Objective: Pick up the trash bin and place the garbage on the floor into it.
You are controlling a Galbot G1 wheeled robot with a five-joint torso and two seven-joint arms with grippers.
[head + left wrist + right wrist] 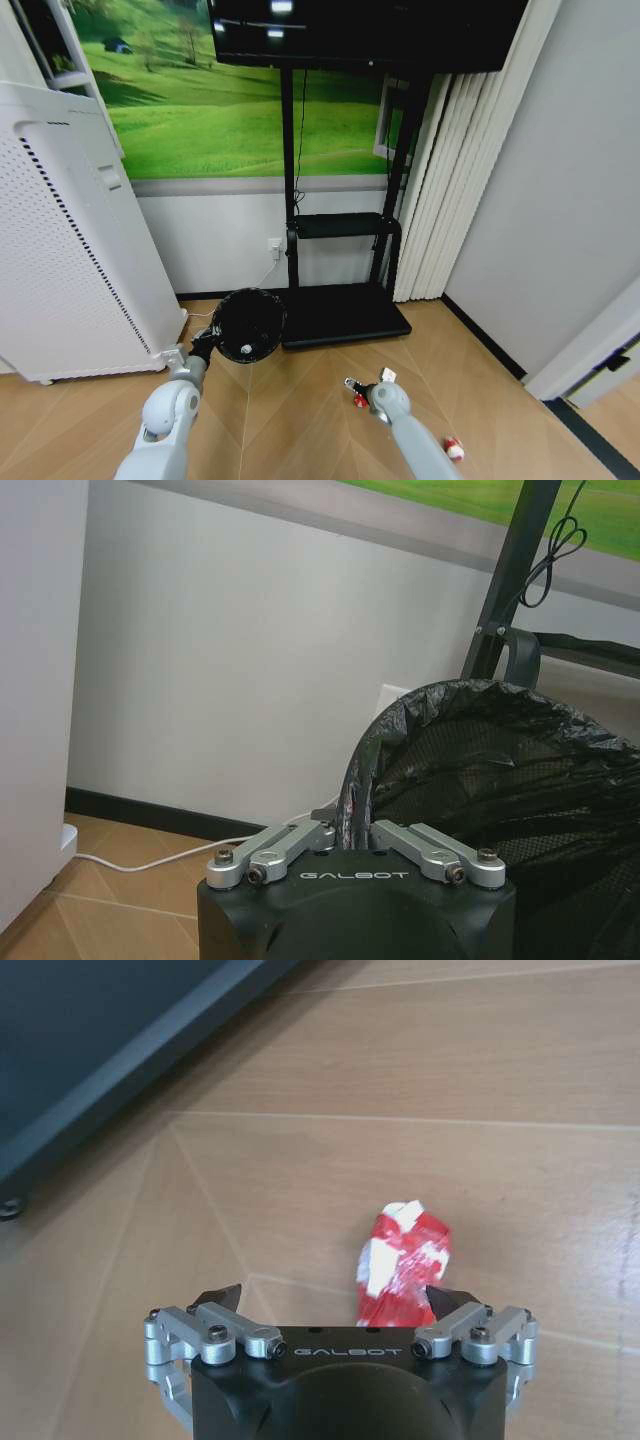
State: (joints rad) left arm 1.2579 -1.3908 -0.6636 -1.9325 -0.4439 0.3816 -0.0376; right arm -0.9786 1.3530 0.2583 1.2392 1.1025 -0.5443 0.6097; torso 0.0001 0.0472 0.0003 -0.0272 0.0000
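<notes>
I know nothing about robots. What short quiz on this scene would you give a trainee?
1. True or false: the left end effector is clamped on the rim of the small black round mesh trash bin.
2. The crumpled red-and-white wrapper on the wooden floor lies: A) inside the bin; B) just ahead of the open right end effector; C) on the black TV-stand base.
3. Fill in: the bin is lined with a black plastic ____.
Key: 1 true; 2 B; 3 bag.
</notes>
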